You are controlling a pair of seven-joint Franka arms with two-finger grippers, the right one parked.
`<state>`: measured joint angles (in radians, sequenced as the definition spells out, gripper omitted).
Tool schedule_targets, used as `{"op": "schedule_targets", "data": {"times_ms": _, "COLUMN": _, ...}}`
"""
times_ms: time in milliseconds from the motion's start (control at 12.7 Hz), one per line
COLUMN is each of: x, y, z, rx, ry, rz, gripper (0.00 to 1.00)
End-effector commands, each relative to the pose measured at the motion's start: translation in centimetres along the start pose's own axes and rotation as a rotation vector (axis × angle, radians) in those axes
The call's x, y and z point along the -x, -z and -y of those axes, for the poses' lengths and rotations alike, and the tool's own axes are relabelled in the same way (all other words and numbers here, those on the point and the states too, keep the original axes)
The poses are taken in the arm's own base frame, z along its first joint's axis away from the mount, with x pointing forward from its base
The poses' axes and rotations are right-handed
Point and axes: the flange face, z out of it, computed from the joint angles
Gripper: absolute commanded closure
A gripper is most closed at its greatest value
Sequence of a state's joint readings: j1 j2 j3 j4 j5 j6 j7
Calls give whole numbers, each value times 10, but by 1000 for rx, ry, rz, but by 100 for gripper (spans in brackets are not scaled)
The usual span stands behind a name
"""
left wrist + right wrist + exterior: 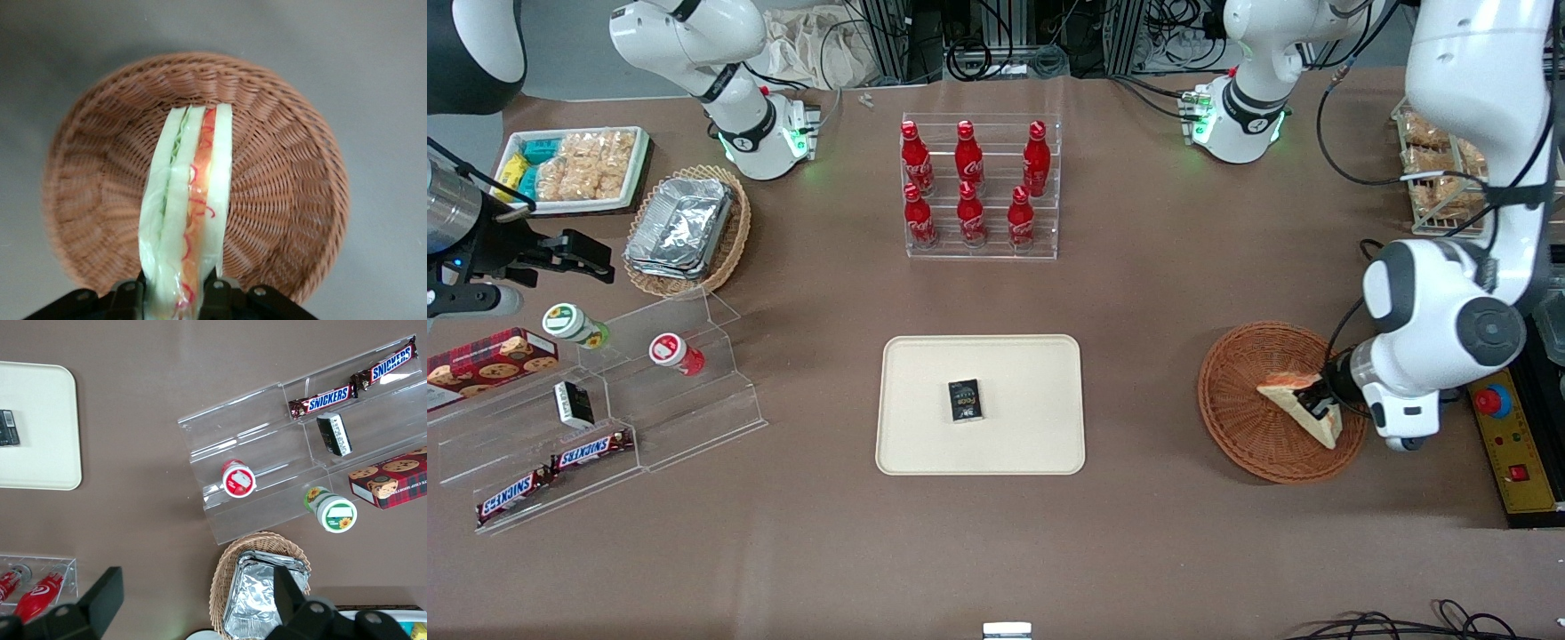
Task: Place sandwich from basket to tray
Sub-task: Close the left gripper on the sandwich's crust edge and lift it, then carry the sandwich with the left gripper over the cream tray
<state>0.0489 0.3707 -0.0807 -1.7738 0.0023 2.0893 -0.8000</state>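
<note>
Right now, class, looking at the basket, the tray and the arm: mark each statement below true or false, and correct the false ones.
1. The gripper is shut on the sandwich. True.
2. The sandwich lies on the tray. False: it is over the basket, held by the gripper.
3. A black packet lies on the tray. True.
4. The basket holds foil containers. False: apart from the sandwich over it, it holds nothing.
5. Six red bottles stand in a clear rack, farther from the front camera than the tray. True.
</note>
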Motion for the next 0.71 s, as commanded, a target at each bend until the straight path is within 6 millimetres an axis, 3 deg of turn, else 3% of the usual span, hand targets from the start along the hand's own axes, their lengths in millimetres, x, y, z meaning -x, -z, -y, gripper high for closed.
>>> {"op": "schedule_targets", "data": {"times_ms": 0, "x": 14, "y": 78, "z": -18, "rx": -20, "ry": -150, "rz": 22, "gripper": 100}}
{"op": "schedule_targets", "data": {"times_ms": 158, "x": 42, "y": 139, "z": -50, "rx": -16, "ry": -243, "rz": 42, "gripper": 100}}
{"op": "schedule_targets", "data": {"times_ms": 237, "x": 58, "y": 149, "z": -67, "rx": -17, "ry": -286, "rz": 56, "gripper": 100}}
{"op": "schedule_targets", "data": {"times_ms": 316, "x": 80, "y": 151, "z": -88, "rx": -14, "ry": -360, "rz": 58, "gripper": 100}}
{"op": "schedule_targets", "data": {"times_ms": 474, "x": 141, "y": 132, "z": -143, "rx": -59, "ry": -666, "rz": 24, "gripper": 100}}
{"op": "schedule_targets", "data": {"times_ms": 632, "x": 196, "y": 99, "z": -200, "rx": -79, "ry": -724, "rz": 3, "gripper": 100}}
